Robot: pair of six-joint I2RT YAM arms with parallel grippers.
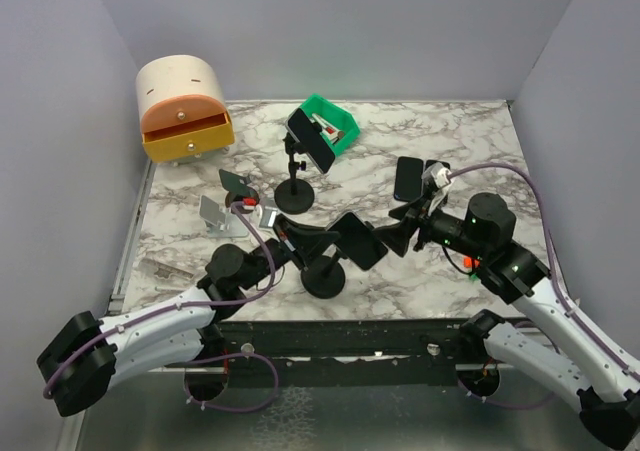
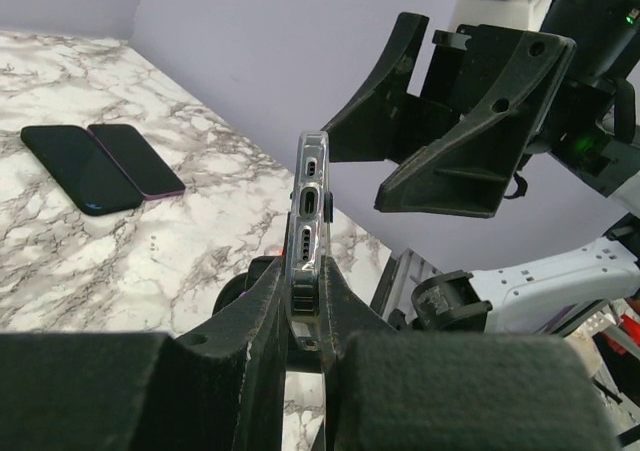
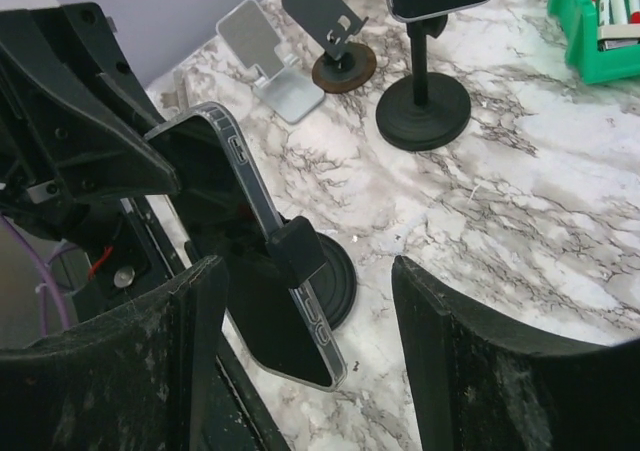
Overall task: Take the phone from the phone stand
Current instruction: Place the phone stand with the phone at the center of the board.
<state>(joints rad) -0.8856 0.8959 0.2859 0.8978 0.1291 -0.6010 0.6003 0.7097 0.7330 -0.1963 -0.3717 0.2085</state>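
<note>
A dark phone in a clear case (image 1: 357, 239) is clamped in a black stand with a round base (image 1: 324, 279) near the table's front. My left gripper (image 1: 312, 241) is shut on the phone's left edge; in the left wrist view its fingers (image 2: 262, 301) pinch the phone (image 2: 308, 211) edge-on. My right gripper (image 1: 396, 233) is open just to the phone's right. In the right wrist view the phone (image 3: 262, 233) and the stand's clamp (image 3: 300, 253) sit between my right gripper's spread fingers (image 3: 310, 356), untouched.
A second stand (image 1: 295, 199) holds another phone (image 1: 310, 141) behind. Two loose phones (image 1: 412, 179) lie at back right. A green bin (image 1: 332, 123), an orange drawer box (image 1: 183, 111) and two small stands (image 1: 218, 214) stand at back and left.
</note>
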